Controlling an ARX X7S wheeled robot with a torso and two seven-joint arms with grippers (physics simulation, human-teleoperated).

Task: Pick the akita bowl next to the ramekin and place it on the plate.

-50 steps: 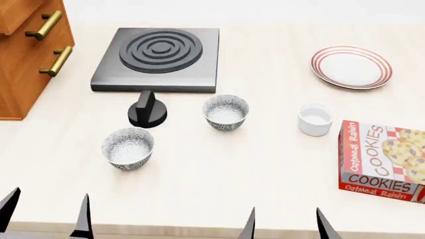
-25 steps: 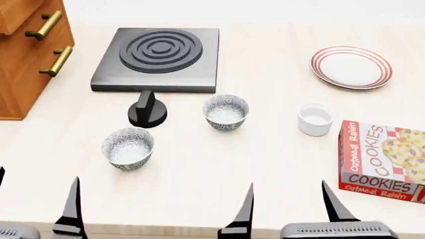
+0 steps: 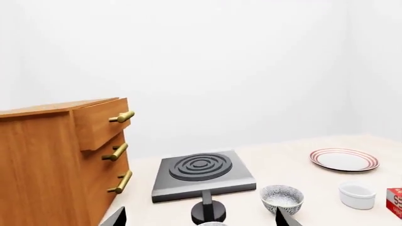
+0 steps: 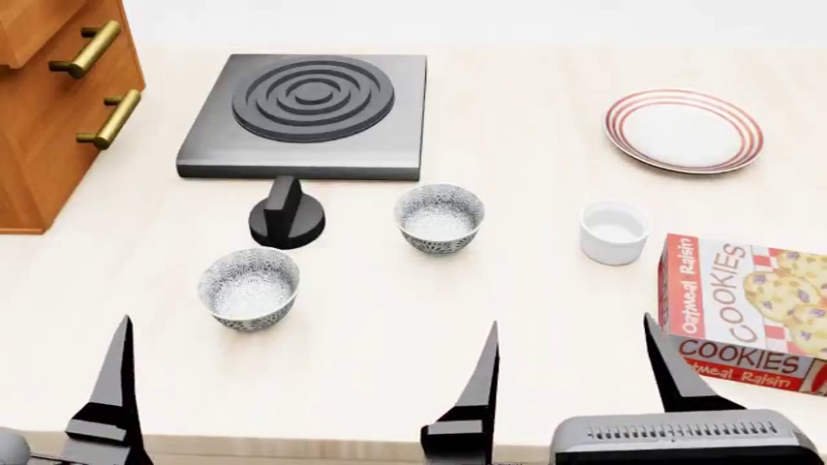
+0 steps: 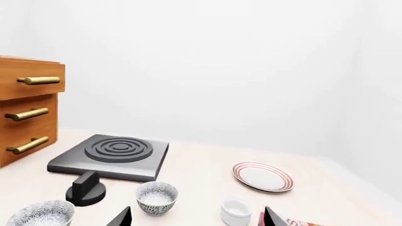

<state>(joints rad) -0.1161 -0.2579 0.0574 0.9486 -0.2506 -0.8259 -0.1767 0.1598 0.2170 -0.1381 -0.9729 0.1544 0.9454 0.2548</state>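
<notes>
At the near edge of the table (image 4: 387, 378), closest to the robot, both grippers show dark finger blades, with nothing between them. The right gripper (image 4: 568, 373) has its fingers spread wide apart and is empty; it hangs well short of the ramekin. The left gripper (image 3: 197, 217) also shows two fingers set apart in its wrist view, holding nothing, though only one blade is visible from the head camera.

Beyond the grippers, a first patterned bowl (image 4: 248, 288) sits well apart from the ramekin, just in front of the black knob (image 4: 286, 215); it is judged to be the look-alike and not the target. Right of the ramekin, just beside it, a cookie box (image 4: 743, 315) is lying flat. Farther back, the akita bowl (image 4: 440, 218) rests upright on the table, left of the ramekin (image 4: 613, 232) and the nearer of the two bowls to it, with a clear gap between them. Behind the ramekin, toward the back of the table, the plate (image 4: 684, 130) lies bare. Left of it, the black burner (image 4: 308, 114) and the wooden drawer cabinet (image 4: 52, 107) are seen.

No part of the task is judged done yet: the bowl is ungrasped, so reaching, grasping, carrying past the ramekin and setting down on the plate all remain.
</notes>
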